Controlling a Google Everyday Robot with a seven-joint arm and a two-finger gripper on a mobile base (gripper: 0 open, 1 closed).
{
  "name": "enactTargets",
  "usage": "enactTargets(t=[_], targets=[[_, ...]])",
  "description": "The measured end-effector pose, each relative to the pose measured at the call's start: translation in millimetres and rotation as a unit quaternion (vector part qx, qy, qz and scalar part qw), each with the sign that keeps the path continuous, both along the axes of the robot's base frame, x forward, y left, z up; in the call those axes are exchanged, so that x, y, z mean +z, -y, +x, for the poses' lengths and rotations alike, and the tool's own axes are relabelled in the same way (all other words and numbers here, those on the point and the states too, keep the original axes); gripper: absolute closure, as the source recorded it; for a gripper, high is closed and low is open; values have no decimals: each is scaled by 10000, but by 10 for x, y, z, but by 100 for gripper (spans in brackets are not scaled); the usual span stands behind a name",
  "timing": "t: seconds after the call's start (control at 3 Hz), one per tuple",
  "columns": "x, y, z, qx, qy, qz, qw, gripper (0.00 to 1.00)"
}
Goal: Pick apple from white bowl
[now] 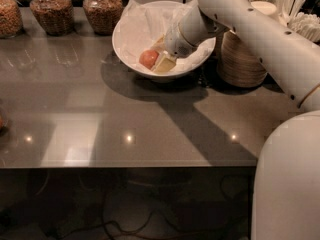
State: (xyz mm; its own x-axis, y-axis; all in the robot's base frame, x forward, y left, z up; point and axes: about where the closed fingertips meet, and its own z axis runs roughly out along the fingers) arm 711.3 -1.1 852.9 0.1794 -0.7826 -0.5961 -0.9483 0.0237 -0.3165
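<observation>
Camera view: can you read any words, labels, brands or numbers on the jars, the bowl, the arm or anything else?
None: no readable text, number or sign shows anywhere.
Jars: no label visible.
White bowl and apple: no markings.
Arm: plain, only small dark holes.
Gripper, down in the white bowl right beside the apple: no markings.
Stacked beige bowls: no print.

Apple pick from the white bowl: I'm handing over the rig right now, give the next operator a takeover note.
Gripper: down inside the white bowl, close beside the apple; grasp not confirmed.
Apple: lying on the paper lining, toward the bowl's near side, not lifted.
Done: the reach into the bowl.
Left: secure the apple and lift it out.
</observation>
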Motion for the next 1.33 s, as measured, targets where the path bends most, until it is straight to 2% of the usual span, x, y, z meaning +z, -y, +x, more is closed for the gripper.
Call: enactTargets(t=[0.33, 0.67, 1.0, 1.33], targets=[[-23, 44, -6, -104, -166, 31, 9998, 80], [11, 106, 0, -272, -163, 76, 9995, 100], [150, 236, 17, -620, 74, 177, 9979, 100], [489, 499, 25, -1160, 625, 441, 9903, 100]])
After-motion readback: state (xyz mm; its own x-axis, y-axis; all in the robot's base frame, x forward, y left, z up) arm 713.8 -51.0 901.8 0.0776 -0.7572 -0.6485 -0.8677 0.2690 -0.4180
